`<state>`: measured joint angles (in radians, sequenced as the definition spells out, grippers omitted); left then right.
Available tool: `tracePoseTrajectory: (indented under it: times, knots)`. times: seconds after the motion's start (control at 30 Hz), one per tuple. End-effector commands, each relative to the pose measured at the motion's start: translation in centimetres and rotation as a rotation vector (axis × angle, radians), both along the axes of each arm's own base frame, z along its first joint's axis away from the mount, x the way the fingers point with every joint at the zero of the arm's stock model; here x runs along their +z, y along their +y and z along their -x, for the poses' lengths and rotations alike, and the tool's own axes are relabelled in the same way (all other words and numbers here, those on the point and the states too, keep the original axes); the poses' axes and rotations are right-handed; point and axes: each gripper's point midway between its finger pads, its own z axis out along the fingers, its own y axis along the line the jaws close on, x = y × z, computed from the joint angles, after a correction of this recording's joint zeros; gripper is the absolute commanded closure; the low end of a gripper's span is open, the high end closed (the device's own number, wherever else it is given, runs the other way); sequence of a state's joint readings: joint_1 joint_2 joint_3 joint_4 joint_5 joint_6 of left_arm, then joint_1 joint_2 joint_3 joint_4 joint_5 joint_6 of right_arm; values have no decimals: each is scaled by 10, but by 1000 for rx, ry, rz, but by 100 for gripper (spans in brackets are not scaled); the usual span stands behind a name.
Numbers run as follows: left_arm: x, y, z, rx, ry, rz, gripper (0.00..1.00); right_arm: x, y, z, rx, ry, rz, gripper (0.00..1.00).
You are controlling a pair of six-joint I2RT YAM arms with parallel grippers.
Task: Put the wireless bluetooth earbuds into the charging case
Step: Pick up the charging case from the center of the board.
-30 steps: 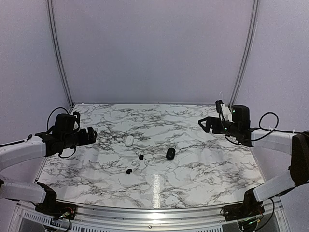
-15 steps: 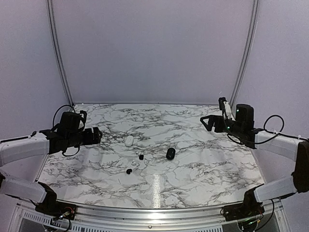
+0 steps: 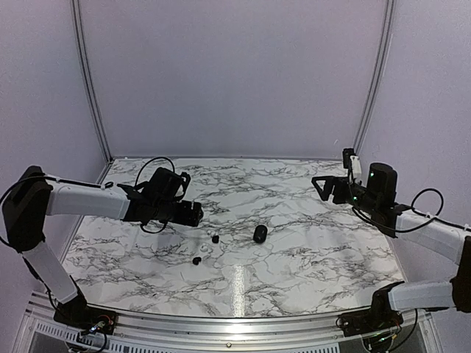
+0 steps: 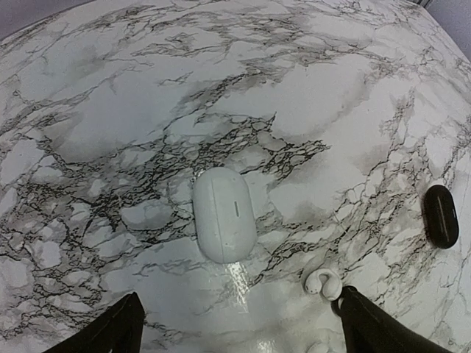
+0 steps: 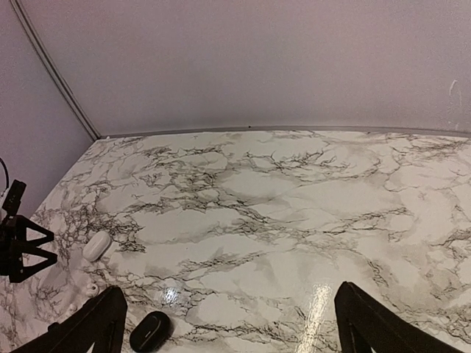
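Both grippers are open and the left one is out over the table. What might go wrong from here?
1. The left gripper hangs open over the white case, not the black case; it may grab the wrong one.
2. A white earbud lies close to one fingertip; closing could knock it away.
3. The black earbuds are tiny beside the fingers and may slip or get flicked.

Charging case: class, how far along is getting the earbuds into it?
Done: nothing; the black earbuds lie on the marble table apart from the black charging case. In hand: nothing; the left tool hovers open above a white case. Left: both insertions.
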<state>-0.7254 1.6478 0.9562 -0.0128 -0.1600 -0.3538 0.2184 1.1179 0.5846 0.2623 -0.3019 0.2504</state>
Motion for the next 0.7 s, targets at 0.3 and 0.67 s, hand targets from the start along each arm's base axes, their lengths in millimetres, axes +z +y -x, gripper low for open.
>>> tracePoseTrajectory:
  times: [0.3, 0.67]
  knots:
    - [-23, -15, -29, 72, 25, -72, 17, 9, 6, 3, 44, -45, -13, 1]
    - [-49, -15, -44, 117, 60, -154, 27, 9, 2, 3, 23, -53, 17, 2]
